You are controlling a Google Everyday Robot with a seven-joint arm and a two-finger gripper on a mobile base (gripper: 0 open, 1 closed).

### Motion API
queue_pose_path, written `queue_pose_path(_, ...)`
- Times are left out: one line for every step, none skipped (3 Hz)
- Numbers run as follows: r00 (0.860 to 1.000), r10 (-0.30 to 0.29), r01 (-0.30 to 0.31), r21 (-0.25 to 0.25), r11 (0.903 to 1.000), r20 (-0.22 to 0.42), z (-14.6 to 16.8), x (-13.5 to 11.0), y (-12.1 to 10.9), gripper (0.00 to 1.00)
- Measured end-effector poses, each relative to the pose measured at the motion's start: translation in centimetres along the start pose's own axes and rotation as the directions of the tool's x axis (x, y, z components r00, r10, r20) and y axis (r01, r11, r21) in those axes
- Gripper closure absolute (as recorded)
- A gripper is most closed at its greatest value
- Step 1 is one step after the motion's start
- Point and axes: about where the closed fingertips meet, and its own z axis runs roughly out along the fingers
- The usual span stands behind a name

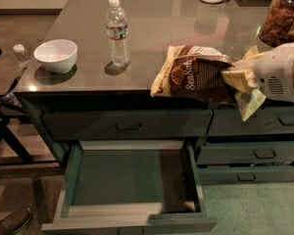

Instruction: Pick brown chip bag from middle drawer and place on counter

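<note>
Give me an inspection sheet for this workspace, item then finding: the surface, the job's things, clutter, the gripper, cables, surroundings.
Surface: counter, glossy reflective top over a cabinet of drawers.
Job's things: brown chip bag held up at the counter's front edge, right of centre; middle drawer pulled open, floor bare.
Clutter: white bowl and upright water bottle on the left; jar of brown snacks at far right.
Gripper: gripper at the right edge, shut on the bag's right end.
Cables: nothing seen.
Surroundings: closed drawers with bar handles; small bottle and black frame left of the cabinet; shoe bottom left.
</note>
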Motion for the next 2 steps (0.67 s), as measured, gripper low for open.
queue_pose_path(0.999,0.041,-0.041,0.003,0.9992,0.012,2.2,-0.9,-1.3,1.00)
queue_pose_path(0.997,0.076,-0.076,0.005,0.9971,0.033,5.2,-2.8,-3.5,1.00)
